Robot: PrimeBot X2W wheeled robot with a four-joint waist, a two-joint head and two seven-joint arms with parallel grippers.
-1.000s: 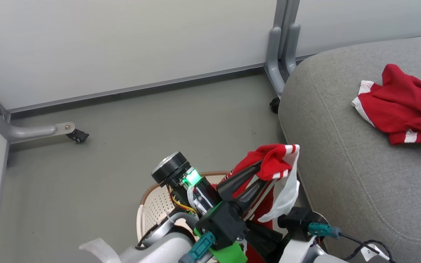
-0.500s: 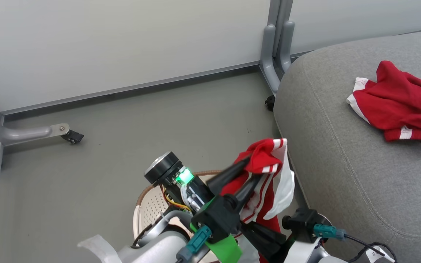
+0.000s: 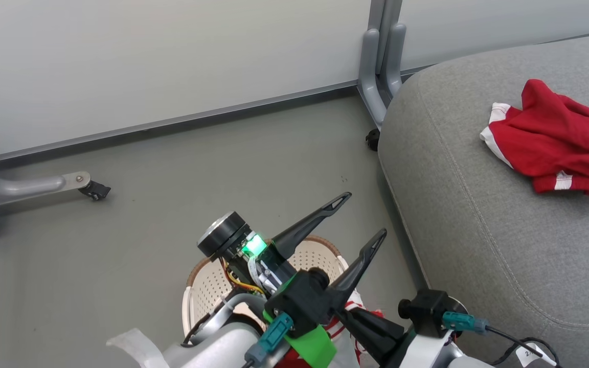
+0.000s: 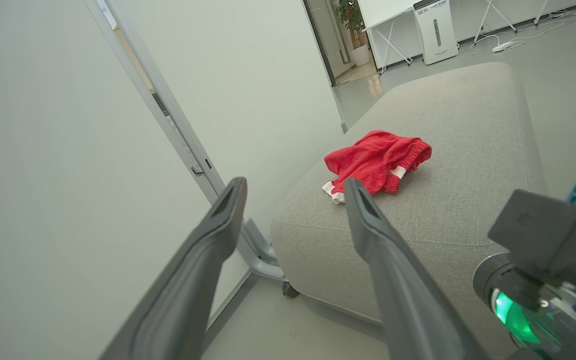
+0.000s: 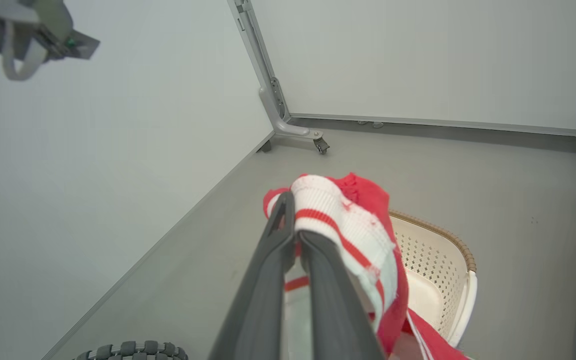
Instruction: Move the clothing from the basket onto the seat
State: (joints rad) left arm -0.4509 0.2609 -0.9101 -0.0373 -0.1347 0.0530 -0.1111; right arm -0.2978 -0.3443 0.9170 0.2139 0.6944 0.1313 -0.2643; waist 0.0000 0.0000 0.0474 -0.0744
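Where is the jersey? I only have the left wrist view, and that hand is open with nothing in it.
Observer: The right hand is shut on the jersey, by its striped trim.
Operator: Is it out of the basket?
Observer: It hangs over the basket; its lower end is cut off, so I cannot tell if it is clear.
Operator: Where does the basket stand?
Observer: On the floor beside the seat; in the head view the left hand is over it.
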